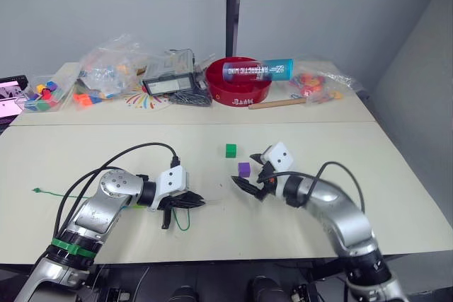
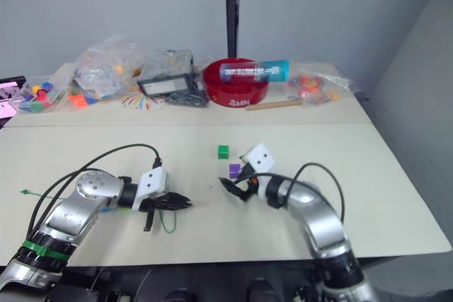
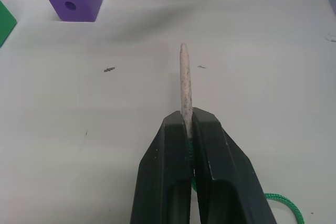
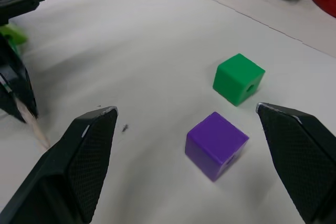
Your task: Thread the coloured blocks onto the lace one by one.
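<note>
The left gripper's (image 1: 200, 203) fingers pinch the lace (image 3: 185, 85) by its pale tip, the right gripper's (image 4: 186, 166) fingers spread around the purple block (image 4: 216, 144) mid-worktop, where a skewed grasp could hide its hole.

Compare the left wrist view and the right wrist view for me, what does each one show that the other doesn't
Left wrist alone: the left gripper seen from behind, shut on the lace at its pale stiff tip, with green string trailing past the fingers.

Right wrist alone: the right gripper open, its fingers either side of the purple block, and the whole green block with its hole.

Both: the purple block, an edge at least of the green block, the lace tip, the left gripper's fingers and the pale tabletop.
</note>
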Controlling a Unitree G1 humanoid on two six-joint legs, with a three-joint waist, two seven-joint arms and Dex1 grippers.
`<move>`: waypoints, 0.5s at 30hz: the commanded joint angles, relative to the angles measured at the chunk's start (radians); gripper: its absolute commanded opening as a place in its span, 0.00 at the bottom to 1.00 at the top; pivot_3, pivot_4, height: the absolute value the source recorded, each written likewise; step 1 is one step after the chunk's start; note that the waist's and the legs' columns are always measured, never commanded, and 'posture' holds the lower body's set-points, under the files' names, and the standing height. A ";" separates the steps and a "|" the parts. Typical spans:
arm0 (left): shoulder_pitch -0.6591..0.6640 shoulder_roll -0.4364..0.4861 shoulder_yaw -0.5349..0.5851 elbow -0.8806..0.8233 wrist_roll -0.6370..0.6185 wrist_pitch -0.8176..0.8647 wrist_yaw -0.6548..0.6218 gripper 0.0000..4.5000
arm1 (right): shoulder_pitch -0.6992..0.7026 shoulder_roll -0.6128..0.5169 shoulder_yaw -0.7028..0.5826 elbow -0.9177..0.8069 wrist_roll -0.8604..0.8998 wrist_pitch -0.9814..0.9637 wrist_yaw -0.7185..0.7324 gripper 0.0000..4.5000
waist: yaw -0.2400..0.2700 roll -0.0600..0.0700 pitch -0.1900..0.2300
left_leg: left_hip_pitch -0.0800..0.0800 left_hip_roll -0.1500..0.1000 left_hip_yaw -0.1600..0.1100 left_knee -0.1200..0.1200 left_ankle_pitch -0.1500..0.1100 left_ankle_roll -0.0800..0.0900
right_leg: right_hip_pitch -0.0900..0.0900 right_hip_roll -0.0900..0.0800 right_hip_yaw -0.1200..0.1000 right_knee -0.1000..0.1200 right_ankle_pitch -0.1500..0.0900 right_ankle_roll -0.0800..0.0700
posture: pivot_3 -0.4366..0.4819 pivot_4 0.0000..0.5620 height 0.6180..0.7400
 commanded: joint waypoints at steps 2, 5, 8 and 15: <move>-0.002 0.002 0.016 -0.008 -0.015 -0.022 -0.008 0.00 | -0.153 -0.053 0.063 0.231 -0.026 -0.136 0.199 0.99 | -0.001 0.000 0.000 | 0.000 0.000 0.000 0.000 0.000 0.000 | 0.000 0.000 0.000 0.000 0.000 0.000 | 0.48 0.27 0.92; 0.017 0.006 0.022 -0.017 -0.016 -0.023 -0.006 0.00 | -0.270 -0.058 0.115 0.420 -0.063 -0.237 0.327 0.99 | -0.004 0.000 0.000 | 0.000 0.000 0.000 0.000 0.000 0.000 | 0.000 0.000 0.000 0.000 0.000 0.000 | 0.48 0.27 0.92; 0.028 0.007 0.028 -0.025 -0.016 -0.023 -0.001 0.00 | -0.374 -0.031 0.148 0.607 -0.103 -0.344 0.397 0.99 | -0.005 0.000 0.000 | 0.000 0.000 0.000 0.000 0.000 0.000 | 0.000 0.000 0.000 0.000 0.000 0.000 | 0.48 0.27 0.92; 0.065 0.015 0.045 -0.058 -0.018 -0.015 0.015 0.00 | -0.553 0.055 0.172 1.005 -0.203 -0.557 0.463 0.99 | -0.009 0.001 0.001 | 0.000 0.000 0.000 0.000 0.000 0.000 | -0.001 -0.001 0.000 0.000 0.000 0.000 | 0.48 0.27 0.92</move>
